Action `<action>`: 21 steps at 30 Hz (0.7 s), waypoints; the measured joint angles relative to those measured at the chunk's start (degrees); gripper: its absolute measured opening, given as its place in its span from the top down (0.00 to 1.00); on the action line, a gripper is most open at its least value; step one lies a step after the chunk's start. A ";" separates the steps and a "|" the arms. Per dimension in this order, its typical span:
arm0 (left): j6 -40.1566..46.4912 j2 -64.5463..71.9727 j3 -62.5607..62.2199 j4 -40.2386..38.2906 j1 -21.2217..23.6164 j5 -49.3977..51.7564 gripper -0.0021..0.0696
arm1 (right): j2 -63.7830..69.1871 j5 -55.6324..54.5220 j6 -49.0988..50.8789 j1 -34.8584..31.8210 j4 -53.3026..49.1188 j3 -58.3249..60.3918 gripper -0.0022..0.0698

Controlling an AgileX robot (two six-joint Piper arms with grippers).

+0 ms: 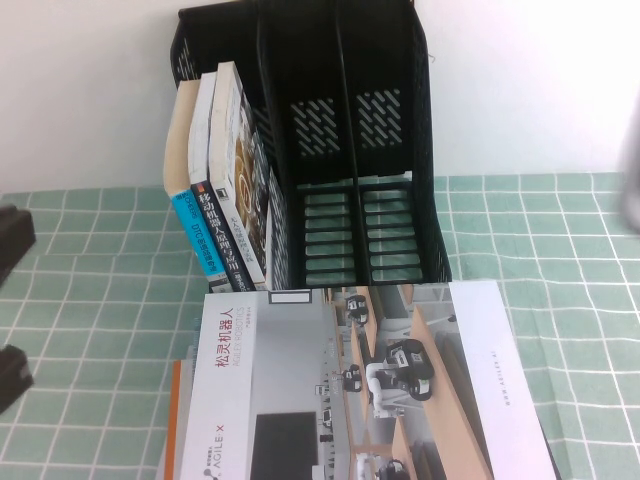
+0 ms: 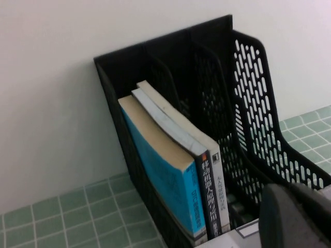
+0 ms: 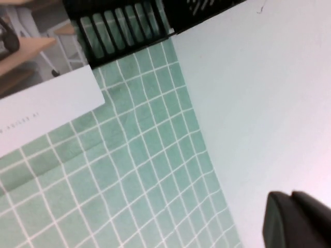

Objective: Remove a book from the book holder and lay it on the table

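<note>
While flat, book (image 1: 350, 385) runs away from holder (image 1: 310, 150) — claws partly seen.

My left gripper (image 1: 10, 300) and right gripper (image 1: 630, 190) are cut off at the frame's side edges, only the left one's fingers seen.

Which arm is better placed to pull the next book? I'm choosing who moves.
Probably the left. The books stand in the book holder's leftmost slot, near the left gripper at the table's left edge; the right gripper is off to the right.
</note>
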 joint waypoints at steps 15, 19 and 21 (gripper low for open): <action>-7.19 -2.27 22.38 2.17 0.00 -33.90 0.97 | -35.12 -21.56 35.24 -0.43 1.36 38.55 0.97; -7.32 -2.27 25.01 2.31 0.00 -37.02 0.97 | -40.04 -34.73 44.68 -0.43 -1.37 50.72 0.97; -7.32 -2.27 25.75 2.31 0.00 -37.25 0.97 | -40.78 -39.10 49.66 -0.43 -3.02 54.77 0.97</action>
